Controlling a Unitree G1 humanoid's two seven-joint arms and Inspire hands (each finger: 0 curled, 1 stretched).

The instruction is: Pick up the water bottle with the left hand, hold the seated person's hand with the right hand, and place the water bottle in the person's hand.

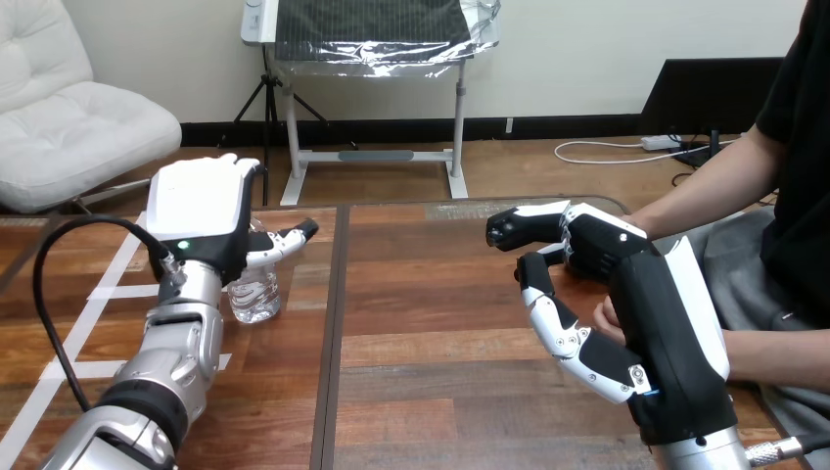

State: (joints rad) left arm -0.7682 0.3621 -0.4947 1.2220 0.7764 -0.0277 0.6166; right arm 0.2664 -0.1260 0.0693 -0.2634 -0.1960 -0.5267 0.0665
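Observation:
A clear plastic water bottle [256, 296] stands on the wooden table [431, 333] at the left, its upper part hidden behind my left hand [201, 211]. That hand hangs just left of the bottle, level with its upper part, back shell toward me, fingers straight and thumb pointing right across the bottle. My right hand [666, 313] reaches in from the lower right, fingers stretched left and relaxed, thumb below them. The person's hand [607, 315] shows as a small patch behind my right palm, beside the thumb. Whether the two touch is hidden.
The person sits at the right, one forearm [705, 196] coming down toward my right hand and another forearm [783, 352] lying lower. A dark seam [333, 323] splits the tabletop. White tape strips [108, 284] and a black cable loop [44, 294] lie at the left.

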